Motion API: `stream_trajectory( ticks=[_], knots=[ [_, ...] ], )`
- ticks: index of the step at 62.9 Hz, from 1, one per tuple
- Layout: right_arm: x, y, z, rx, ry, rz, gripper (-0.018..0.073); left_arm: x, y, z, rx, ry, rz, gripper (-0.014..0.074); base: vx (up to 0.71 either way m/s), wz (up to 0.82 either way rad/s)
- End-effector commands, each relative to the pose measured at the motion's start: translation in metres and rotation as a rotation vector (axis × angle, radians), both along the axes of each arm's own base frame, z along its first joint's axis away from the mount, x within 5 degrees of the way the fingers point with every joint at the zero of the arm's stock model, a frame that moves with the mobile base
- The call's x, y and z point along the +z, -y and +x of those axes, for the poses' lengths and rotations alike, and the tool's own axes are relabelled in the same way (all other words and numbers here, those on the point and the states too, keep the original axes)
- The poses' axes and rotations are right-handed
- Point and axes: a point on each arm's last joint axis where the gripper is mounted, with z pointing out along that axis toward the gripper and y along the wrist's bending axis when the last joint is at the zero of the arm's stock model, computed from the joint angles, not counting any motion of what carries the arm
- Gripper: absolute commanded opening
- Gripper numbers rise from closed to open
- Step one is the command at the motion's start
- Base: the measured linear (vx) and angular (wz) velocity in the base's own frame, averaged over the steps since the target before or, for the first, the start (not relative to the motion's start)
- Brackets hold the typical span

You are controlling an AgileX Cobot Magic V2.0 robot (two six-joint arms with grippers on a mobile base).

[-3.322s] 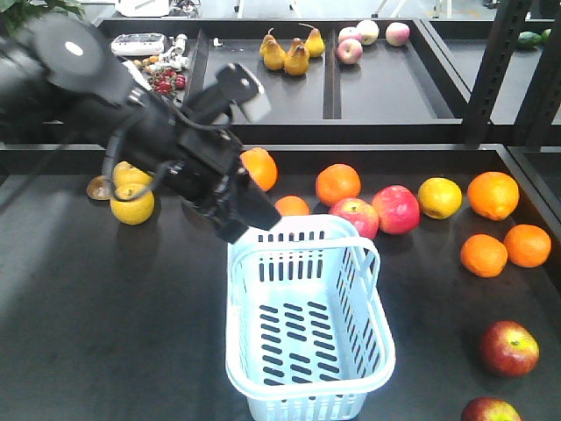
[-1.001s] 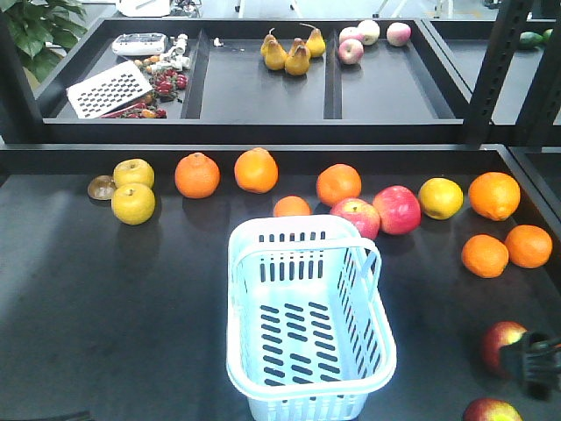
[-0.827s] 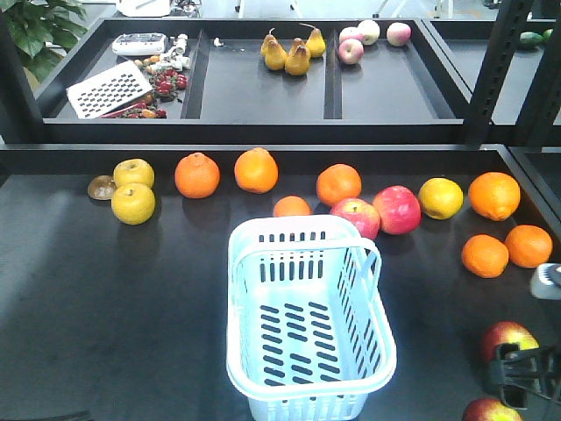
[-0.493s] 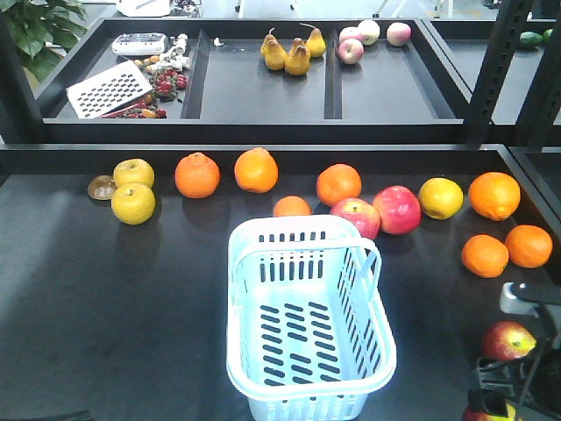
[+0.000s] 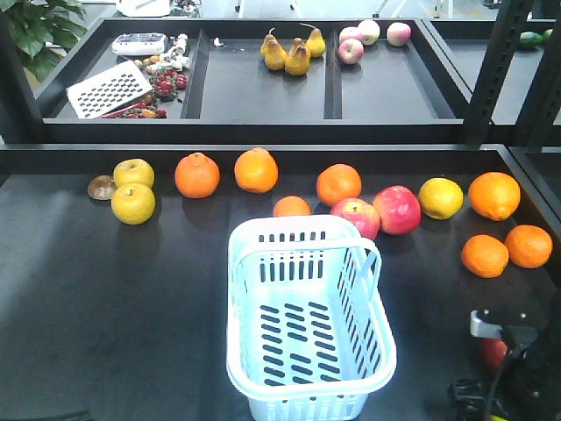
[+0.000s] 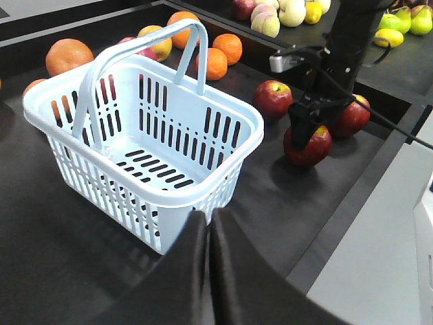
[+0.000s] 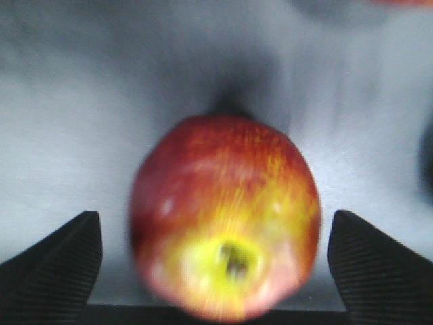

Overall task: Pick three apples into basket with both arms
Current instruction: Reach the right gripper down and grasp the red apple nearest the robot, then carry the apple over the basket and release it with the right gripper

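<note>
Flanking the apple [image 7: 226, 217], right jaws leave gaps on both sides.

One basket [image 5: 307, 226] stood on the table [image 5: 105, 307]. Three dark red apples [image 6: 273, 99] lay together off one side of the basket, all visible in the left wrist view. There were seven oranges [image 5: 256, 169]: four behind the basket and three behind it to its right. Two pinkish-red apples [image 5: 396, 209] sat just behind the basket's far right corner. There were three yellow round fruits [image 5: 132, 203]: two behind the basket to its left and one behind it to its right. Far behind the basket, the shelf [image 5: 394, 88] held one grater [image 5: 110, 88], at least three pears [image 5: 296, 60] and at least three pale apples [image 5: 350, 50].
</note>
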Motion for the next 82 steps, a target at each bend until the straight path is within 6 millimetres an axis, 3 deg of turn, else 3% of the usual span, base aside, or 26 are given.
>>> stream_trajectory(
  ticks=[1,7,12,21,26,41,56,69,82],
  knots=[
    [0.0,0.002,0.009,0.008,0.042,-0.008,0.0604,0.009,0.0,0.003,0.025,0.014,-0.046,-0.0006,0.0,0.0],
    [0.0,0.001,0.01,-0.001,0.039,-0.002,0.0544,0.009,0.0,0.003,0.024,0.013,-0.046,-0.0006,0.0,0.0],
    [0.003,0.001,0.01,-0.003,0.047,0.001,0.044,0.009,0.0,0.003,0.024,0.013,-0.046,-0.0006,0.0,0.0],
    [0.024,0.0,0.007,0.002,0.099,0.005,0.0138,0.009,0.0,0.003,0.024,0.013,-0.046,-0.0006,0.0,0.0],
    [0.048,-0.001,0.001,0.013,0.147,0.018,-0.0018,0.009,0.0,0.003,0.024,0.013,-0.046,-0.0006,0.0,0.0],
    [0.138,-0.025,-0.029,0.08,0.438,0.253,-0.0008,0.009,0.0,0.003,0.024,0.013,-0.046,-0.0006,0.0,0.0],
    [0.19,-0.057,-0.057,0.183,0.679,0.645,-0.0004,0.009,0.0,0.003,0.024,0.013,-0.046,-0.0006,0.0,0.0],
    [0.187,-0.085,-0.042,0.221,0.729,0.734,-0.0004,0.009,0.0,0.003,0.026,0.015,-0.047,-0.0006,0.0,0.0],
    [0.147,-0.123,-0.011,0.28,0.71,0.591,0.0006,0.009,0.0,0.003,0.026,0.015,-0.047,-0.0006,0.0,0.0]
  ],
)
